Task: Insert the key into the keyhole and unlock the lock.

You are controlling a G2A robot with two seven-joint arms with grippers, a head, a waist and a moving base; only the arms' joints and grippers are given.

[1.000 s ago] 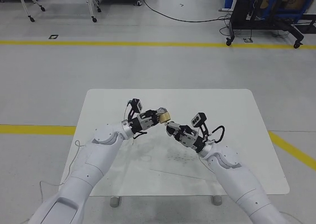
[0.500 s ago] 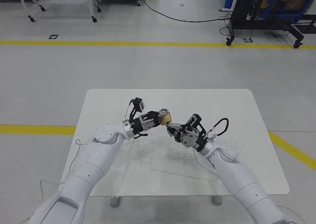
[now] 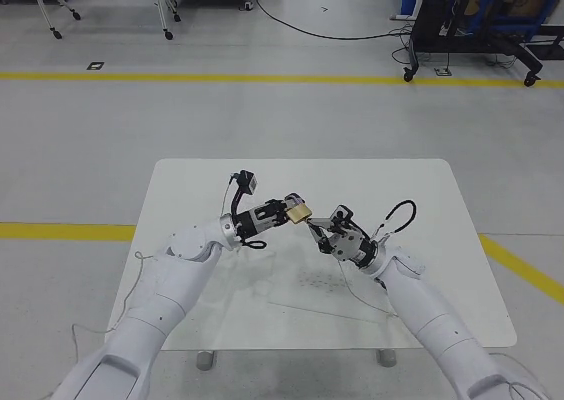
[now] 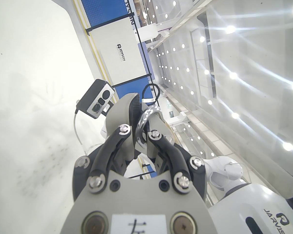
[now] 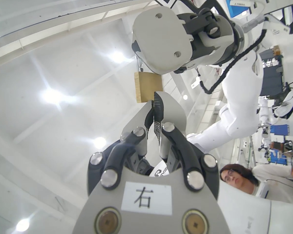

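The brass padlock (image 3: 298, 212) is held above the white table (image 3: 432, 300), at the centre of the top view, its shackle (image 4: 145, 119) clamped in the jaws of the left gripper (image 3: 284, 211). The right gripper (image 3: 315, 226) is set against the padlock's lower edge, jaws pressed together; what is pinched between them cannot be told.

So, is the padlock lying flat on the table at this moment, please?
No, the left gripper is shut on the padlock and holds it raised above the table.
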